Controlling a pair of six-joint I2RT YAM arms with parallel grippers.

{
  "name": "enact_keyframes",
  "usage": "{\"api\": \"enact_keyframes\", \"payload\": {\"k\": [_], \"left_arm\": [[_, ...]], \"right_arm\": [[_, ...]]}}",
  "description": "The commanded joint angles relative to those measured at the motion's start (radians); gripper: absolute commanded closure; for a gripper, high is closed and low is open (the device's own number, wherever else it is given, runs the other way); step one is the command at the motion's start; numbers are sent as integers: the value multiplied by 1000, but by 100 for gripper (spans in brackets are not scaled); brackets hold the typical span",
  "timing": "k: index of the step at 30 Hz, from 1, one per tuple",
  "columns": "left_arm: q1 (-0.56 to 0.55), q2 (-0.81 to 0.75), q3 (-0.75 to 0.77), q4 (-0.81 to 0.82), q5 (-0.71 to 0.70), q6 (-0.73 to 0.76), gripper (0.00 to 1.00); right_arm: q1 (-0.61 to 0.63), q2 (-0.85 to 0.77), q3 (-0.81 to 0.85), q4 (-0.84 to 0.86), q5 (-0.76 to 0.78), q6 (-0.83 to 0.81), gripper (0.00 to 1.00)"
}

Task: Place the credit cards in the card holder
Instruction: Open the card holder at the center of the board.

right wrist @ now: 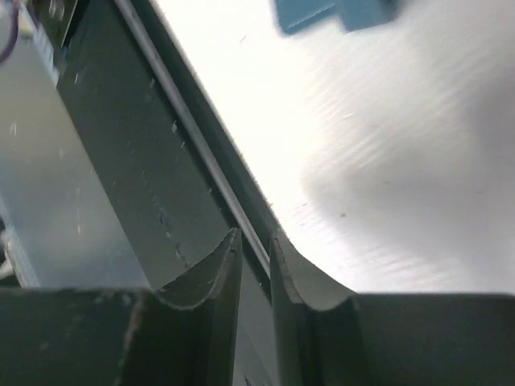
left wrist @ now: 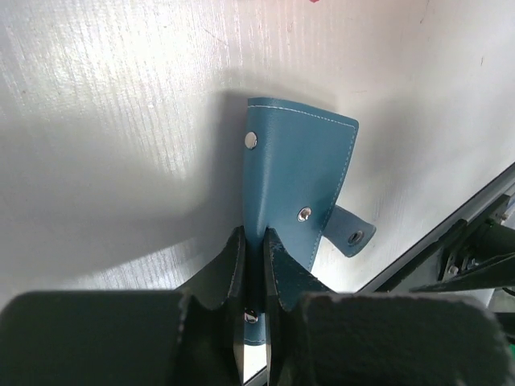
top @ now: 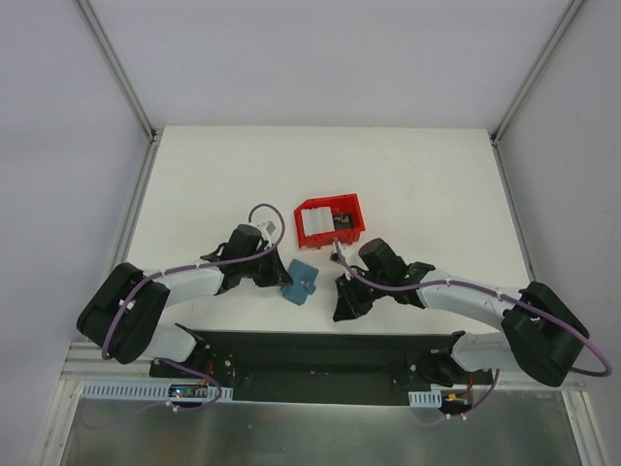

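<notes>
Left wrist shows left pincer (left wrist: 253, 245) pinching the card holder (left wrist: 299, 165); right pincer (right wrist: 256, 241) narrow, empty; credit cards (top: 316, 224) not yet inserted.

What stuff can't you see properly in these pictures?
- Top view: the credit cards in the red bin are too small to count.
- Left wrist view: the card holder is folded, so its pockets are hidden. Its near edge is covered by the left gripper.
- Right wrist view: the card holder is blurred and cut off by the top edge. The right gripper blocks the bottom.
</notes>
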Motion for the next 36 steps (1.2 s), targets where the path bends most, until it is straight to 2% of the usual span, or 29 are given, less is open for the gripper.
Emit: {"api": "enact_keyframes", "payload": {"k": [1,3,7,17,23,30,36], "left_arm": [[-11,-50,-22,9,-59,-1,100],[-28,-81,-26,7,-71,-16,100],[-62,-133,-39,-2,-99,-61,100],[-82,-188,-59,-24,-151,-116,100],[-82,-180,-56,-24,-148,-114,100],[-82,-173,-54,-27,-154,-113,100],[-82,-153,-49,-27,-142,-105,99]], "right_arm": [[-19,-50,98,-27,238,186,77],[-17,-24,152,-25,339,268,78],[-5,66,281,-28,453,319,85],[53,344,500,-74,429,291,86],[76,428,503,-89,413,287,87],[72,380,411,-117,447,270,87],[47,407,378,-109,462,267,88]]}}
